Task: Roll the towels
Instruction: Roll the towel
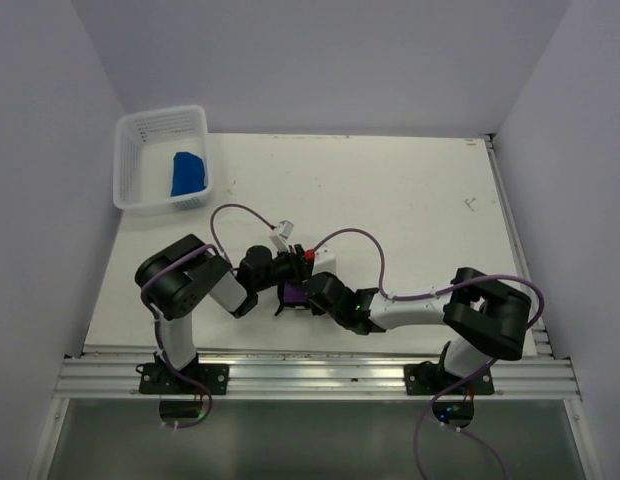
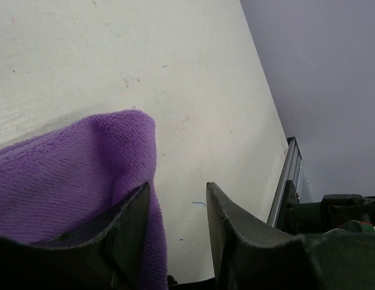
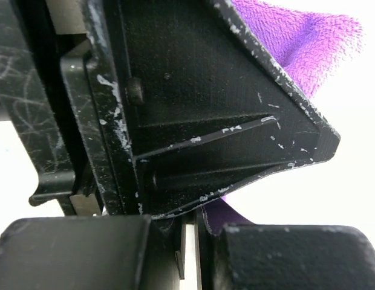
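Observation:
A purple towel (image 1: 293, 294) lies on the white table near the front middle, mostly covered by both grippers. In the left wrist view the purple towel (image 2: 72, 163) bulges at the left. My left gripper (image 2: 178, 193) is open, with one finger (image 2: 130, 223) against the towel's edge and bare table in the gap. In the top view the left gripper (image 1: 288, 272) meets my right gripper (image 1: 312, 290) over the towel. In the right wrist view the right gripper (image 3: 187, 226) is nearly closed with a fold of the purple towel (image 3: 308, 42) at its fingers. The left gripper's black body fills most of that view.
A white basket (image 1: 130, 125) stands at the table's back left with a rolled blue towel (image 1: 188, 172) in it. Metal rails run along the right edge (image 1: 510, 230) and the front edge (image 1: 320, 375). Cables loop over both arms.

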Tool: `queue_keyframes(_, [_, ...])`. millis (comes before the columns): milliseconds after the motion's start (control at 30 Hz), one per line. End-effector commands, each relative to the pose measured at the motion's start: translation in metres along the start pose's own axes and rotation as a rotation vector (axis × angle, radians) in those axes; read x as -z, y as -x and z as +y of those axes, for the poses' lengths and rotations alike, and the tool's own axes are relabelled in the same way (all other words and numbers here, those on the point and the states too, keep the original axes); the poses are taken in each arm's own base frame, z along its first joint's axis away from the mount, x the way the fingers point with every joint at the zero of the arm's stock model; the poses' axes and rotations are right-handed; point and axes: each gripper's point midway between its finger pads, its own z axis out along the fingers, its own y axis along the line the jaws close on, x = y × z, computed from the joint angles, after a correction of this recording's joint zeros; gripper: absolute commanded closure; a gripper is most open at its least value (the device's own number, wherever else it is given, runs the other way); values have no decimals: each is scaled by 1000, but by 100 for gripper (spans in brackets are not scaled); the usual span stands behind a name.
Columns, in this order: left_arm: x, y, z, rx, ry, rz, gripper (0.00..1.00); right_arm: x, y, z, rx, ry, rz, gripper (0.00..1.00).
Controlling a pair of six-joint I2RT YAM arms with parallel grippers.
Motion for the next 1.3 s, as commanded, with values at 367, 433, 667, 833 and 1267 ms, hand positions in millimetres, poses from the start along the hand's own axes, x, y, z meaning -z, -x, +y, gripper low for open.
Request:
queue_keyframes(367, [-7,2,-7,-188,14,71,43,2,-26,-19,44,-71,87,99])
queue_keyframes(433, [-8,1,-12,-197,-6,82,37,2,-25,-20,40,-72,83,99])
queue_keyframes(667, [-12,-2,-1,-248,39,125,24,1,-24,-18,39,-72,85,99])
queue_keyframes(833, [-15,-5,18,-281,128,164,34,1,-22,-15,37,-65,83,100])
queue_keyframes(1267, [19,-1,49,-254,305,48,54,13,-9,-22,0,-90,42,98])
